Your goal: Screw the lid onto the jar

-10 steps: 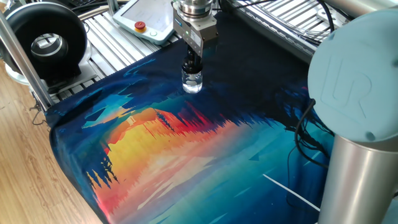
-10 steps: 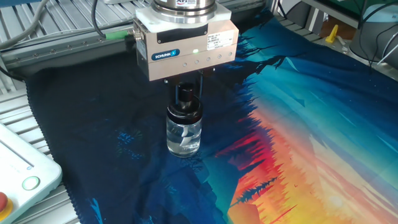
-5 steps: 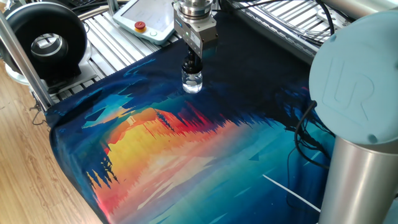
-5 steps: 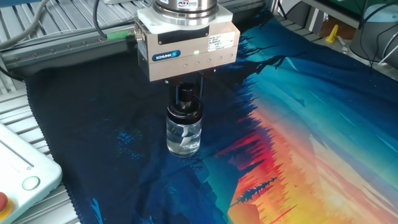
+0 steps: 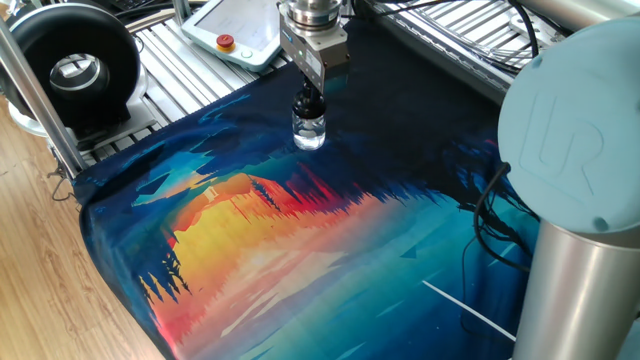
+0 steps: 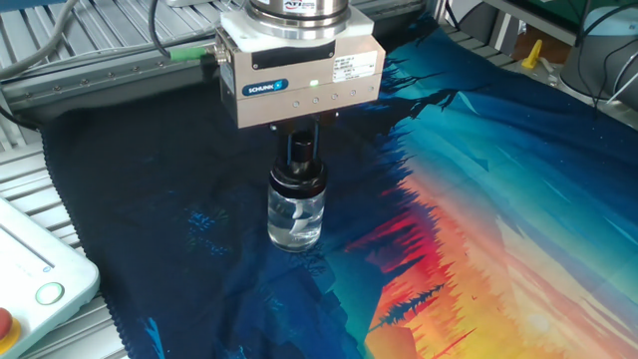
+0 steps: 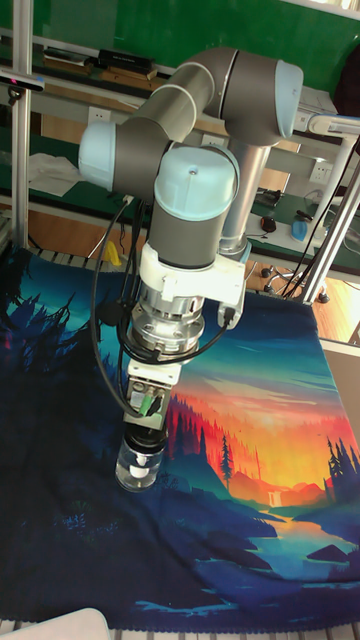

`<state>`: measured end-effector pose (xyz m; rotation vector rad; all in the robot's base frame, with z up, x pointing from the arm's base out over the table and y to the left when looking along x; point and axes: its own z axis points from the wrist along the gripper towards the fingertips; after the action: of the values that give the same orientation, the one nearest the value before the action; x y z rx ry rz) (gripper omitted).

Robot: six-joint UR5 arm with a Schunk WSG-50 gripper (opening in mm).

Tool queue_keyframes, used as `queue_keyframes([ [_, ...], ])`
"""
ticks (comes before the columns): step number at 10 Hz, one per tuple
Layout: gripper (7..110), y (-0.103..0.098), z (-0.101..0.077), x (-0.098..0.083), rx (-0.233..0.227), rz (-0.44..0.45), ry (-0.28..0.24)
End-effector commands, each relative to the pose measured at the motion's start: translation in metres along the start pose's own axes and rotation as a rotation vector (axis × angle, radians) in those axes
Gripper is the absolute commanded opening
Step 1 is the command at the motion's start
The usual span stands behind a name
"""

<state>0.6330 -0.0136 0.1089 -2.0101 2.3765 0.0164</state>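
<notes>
Glass jar (image 6: 295, 217) stands upright on the dark part of the printed cloth (image 6: 478, 239), black lid (image 6: 298, 176) on its neck. Directly above the jar, the gripper (image 6: 302, 150) pinches the lid's top between its 2 fingers.

The claw (image 6: 302, 152) housing carried a small blue label reading "SCHUNK" (image 6: 262, 89) on its side face, at about nine o'clock from its green indicator light (image 6: 313, 84). The big arm joint cap (image 5: 565, 120) at three o'clock bore the embossed letters "UR". Other small print on the housing was too tiny to read.
</notes>
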Motion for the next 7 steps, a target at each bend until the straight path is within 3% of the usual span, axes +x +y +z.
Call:
queue_keyframes([
  [1,22,-0.0027,-0.0015,-0.0004,0.009,0.014,-0.005],
  [7,22,-0.0071,0.005,0.0013,0.019,0.058,0.0],
])
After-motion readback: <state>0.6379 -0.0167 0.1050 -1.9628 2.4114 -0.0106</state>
